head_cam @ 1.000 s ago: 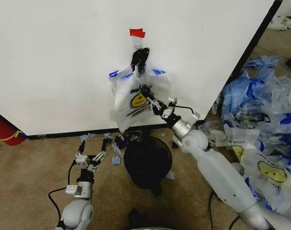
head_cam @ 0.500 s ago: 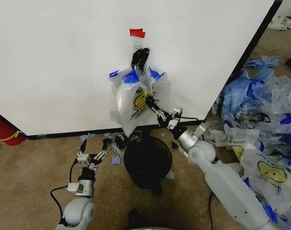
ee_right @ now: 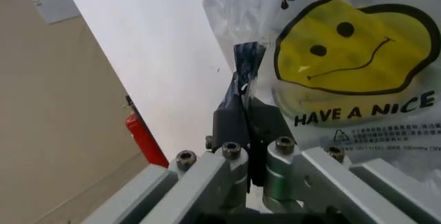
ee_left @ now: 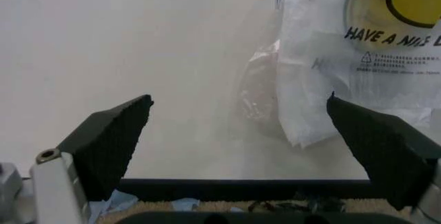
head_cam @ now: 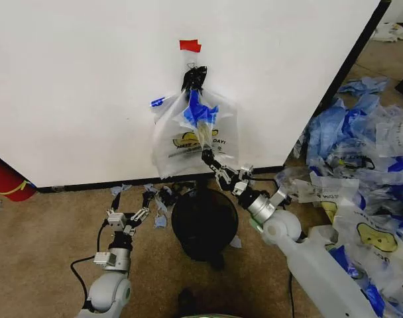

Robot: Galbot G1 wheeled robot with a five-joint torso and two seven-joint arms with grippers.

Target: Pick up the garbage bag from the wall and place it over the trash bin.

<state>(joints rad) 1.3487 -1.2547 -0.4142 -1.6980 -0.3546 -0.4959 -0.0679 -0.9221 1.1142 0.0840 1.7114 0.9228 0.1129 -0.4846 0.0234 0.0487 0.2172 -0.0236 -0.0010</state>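
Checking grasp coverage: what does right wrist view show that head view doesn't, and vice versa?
Right wrist alone: the right gripper up close, jaws shut on a fold of the garbage bag, whose smiley face is fully visible.

Head alone: the trash bin on the floor below the bag, the left gripper open and low beside it, and the red tape on the wall.

Both: bag against the white wall, blue tape strips, red cylinder.
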